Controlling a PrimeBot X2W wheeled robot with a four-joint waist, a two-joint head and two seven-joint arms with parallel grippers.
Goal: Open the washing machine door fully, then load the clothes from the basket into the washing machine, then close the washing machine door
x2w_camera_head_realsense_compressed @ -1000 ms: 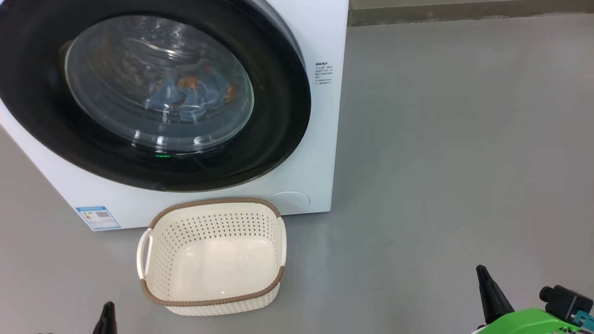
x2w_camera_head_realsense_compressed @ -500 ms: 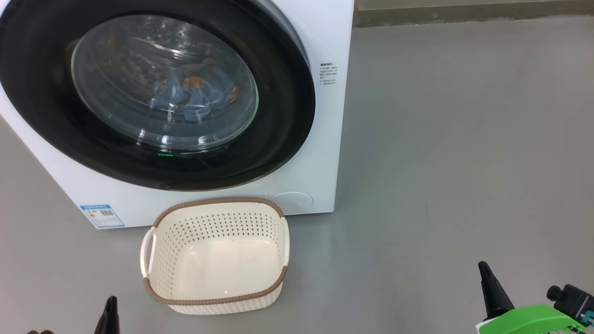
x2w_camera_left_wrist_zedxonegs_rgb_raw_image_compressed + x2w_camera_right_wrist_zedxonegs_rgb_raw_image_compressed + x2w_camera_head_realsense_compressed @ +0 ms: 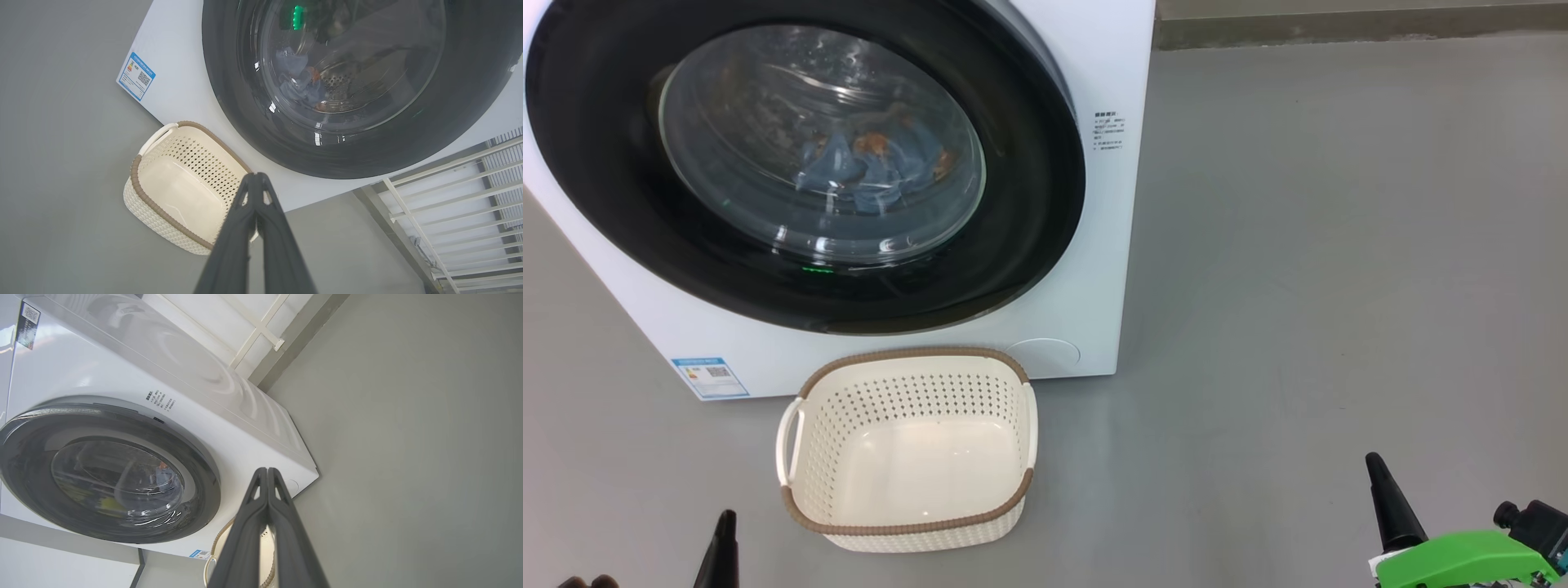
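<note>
Over the last second the washing machine (image 3: 1107, 73) and the basket (image 3: 907, 527) drift together a little to the right in the head view. I judge from this that the camera turns and the things themselves do not move. The washing machine door (image 3: 1033, 204) sits closed against the white front, and behind its glass the clothes (image 3: 874, 163) lie in a blue heap inside the drum. The basket stands on the grey floor (image 3: 1339, 245) just in front of the machine, with nothing inside. The left gripper (image 3: 255, 176) and the right gripper (image 3: 267, 470) both have their fingers pressed together and carry nothing; they hang low, well apart from the door. To me, all three steps look done.
</note>
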